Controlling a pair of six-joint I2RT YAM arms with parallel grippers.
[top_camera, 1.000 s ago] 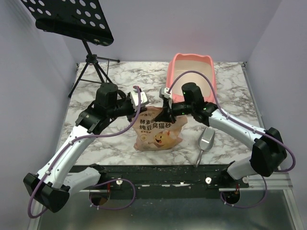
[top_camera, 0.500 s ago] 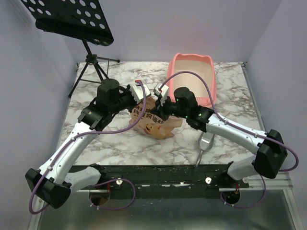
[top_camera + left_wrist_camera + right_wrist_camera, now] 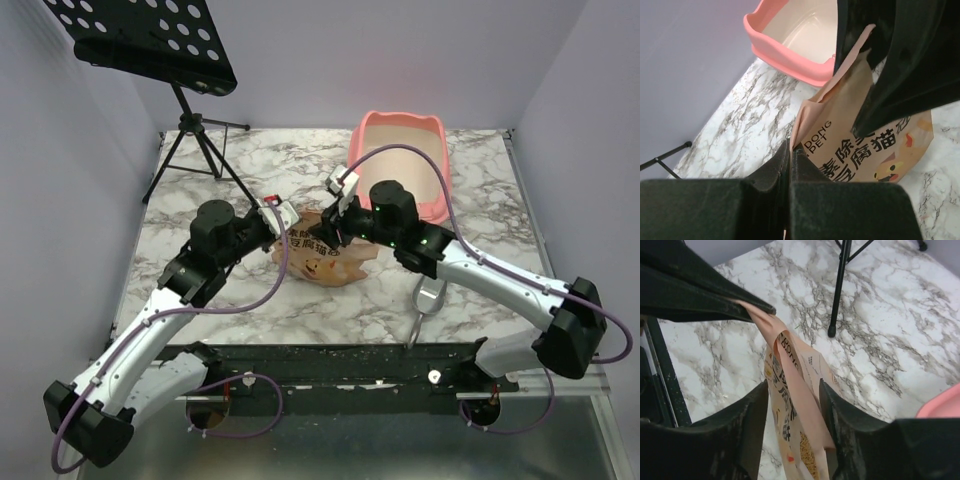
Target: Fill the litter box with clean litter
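Litter box (image 3: 400, 119): 1 pink plastic tray, rectangular w/ rounded corners, raised smooth rim, 2 ear-like bumps on the far edge, pale beige inside. It sits at the far side of the table (image 3: 490, 200), right of ctr, just beyond both grippers. Whether any clean litter lies in it, can't tell. Table top is glossy white-grey marble pattern. 1 orange-tan paper bag (image 3: 325, 258), printed w/ Chinese characters and a cartoon animal, lies creased and slumped on the marble near the box's front-left corner, its top edge lifted. The left gripper (image 3: 790, 161) is closed tight, its 2 black fingers pinching a thin corner of the bag's top edge. The right gripper (image 3: 793, 386) stands partly open, 2 matte black fingers apart w/ a folded strip of the bag's rim running btwn them; can't tell if the pads touch the paper. 1 grey metal scoop (image 3: 432, 292), shiny w/ a thin handle, lies flat on the marble below the right arm, apart from the bag. 1 black music stand (image 3: 150, 45), flat perforated desk on a thin tripod, at the far-left corner. 2 purple cables (image 3: 400, 151), one looping along each arm.
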